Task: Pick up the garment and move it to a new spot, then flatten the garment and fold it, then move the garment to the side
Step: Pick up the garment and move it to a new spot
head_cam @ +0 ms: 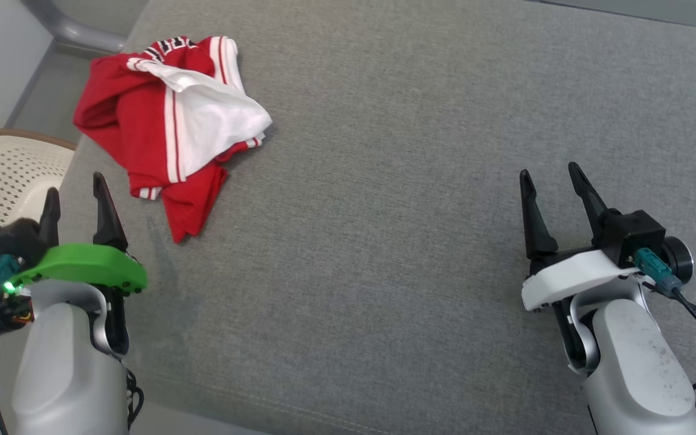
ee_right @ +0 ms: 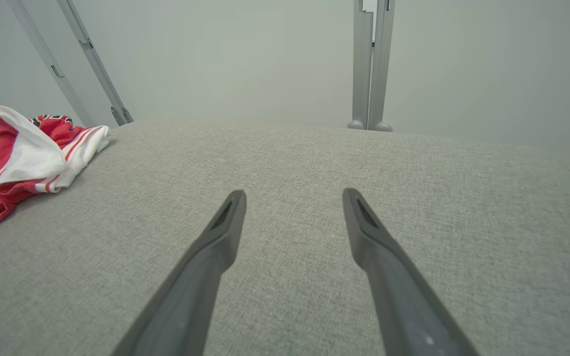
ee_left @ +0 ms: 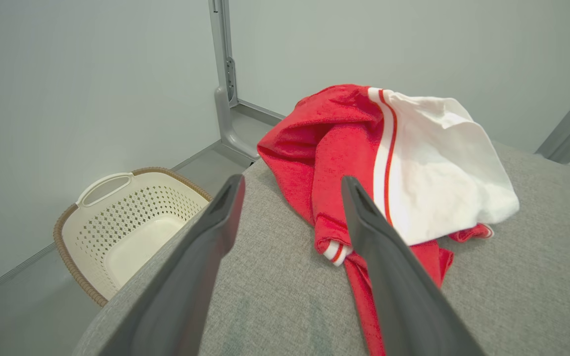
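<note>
Crumpled garment (head_cam: 167, 127) lies at the cushion's (head_cam: 384, 211) far-left corner (a basket (head_cam: 3, 175) sits off that edge), with the left gripper (head_cam: 75, 183) and right gripper (head_cam: 548, 168) hovering, fingers spread and empty.

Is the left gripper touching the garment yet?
Apart. The head view shows a strip of bare grey surface between the open left gripper and the nearest red edge of the garment.
</note>
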Tool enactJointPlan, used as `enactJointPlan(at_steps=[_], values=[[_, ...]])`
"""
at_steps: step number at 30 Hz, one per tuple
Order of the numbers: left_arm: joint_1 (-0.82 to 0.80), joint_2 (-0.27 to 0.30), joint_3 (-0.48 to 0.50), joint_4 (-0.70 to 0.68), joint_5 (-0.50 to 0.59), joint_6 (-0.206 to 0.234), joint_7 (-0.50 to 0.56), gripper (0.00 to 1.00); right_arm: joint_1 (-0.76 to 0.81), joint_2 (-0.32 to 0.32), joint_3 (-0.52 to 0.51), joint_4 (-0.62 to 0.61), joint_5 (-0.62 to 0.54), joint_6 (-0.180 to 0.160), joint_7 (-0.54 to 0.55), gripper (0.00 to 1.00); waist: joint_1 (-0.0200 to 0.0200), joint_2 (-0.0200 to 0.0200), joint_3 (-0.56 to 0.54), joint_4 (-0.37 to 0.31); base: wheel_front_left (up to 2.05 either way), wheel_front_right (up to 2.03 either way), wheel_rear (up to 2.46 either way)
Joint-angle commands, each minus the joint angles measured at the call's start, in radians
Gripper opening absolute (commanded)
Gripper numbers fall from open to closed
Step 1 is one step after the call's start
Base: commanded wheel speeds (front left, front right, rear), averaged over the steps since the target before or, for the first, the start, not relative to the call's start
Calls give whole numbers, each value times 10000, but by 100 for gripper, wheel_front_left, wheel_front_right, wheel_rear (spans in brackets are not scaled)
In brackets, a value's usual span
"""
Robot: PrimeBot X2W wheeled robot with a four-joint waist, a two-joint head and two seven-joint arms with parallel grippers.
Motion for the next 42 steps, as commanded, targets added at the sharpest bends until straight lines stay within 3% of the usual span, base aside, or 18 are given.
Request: enactJointPlan(at_steps=[1, 14, 24, 26, 32, 42], values=[[-403, 117, 80, 184, 70, -80, -3, 100, -187, -38, 50, -125, 11, -13, -3, 100, 0, 0, 747, -758, 0, 0, 0], [-2637, 1063, 306, 1827, 871, -150, -2, 100, -636, -81, -25, -677, -95, -13, -4, 100, 0, 0, 1812, -1762, 0, 0, 0], [-3629, 1455, 111, 4633, 1051, 254, 424, 100, -733, -165, 61, -866, -46, -13, -3, 100, 0, 0, 2168, -2214, 0, 0, 0], [-3678, 1458, 41, 5060, 1072, 208, 520, 0, -723, -155, 50, -869, -36, -13, -3, 100, 0, 0, 2149, -2275, 0, 0, 0], [-3928, 1471, -34, 5231, 997, 32, 137, 0, -574, -108, -89, -786, 21, -13, -3, 100, 0, 0, 1824, -2313, 0, 0, 0], [-3991, 931, -652, 3491, 1246, -357, -7, 0, -278, -38, -248, -569, 215, -13, -4, 100, 0, 0, 898, -2428, 0, 0, 0]])
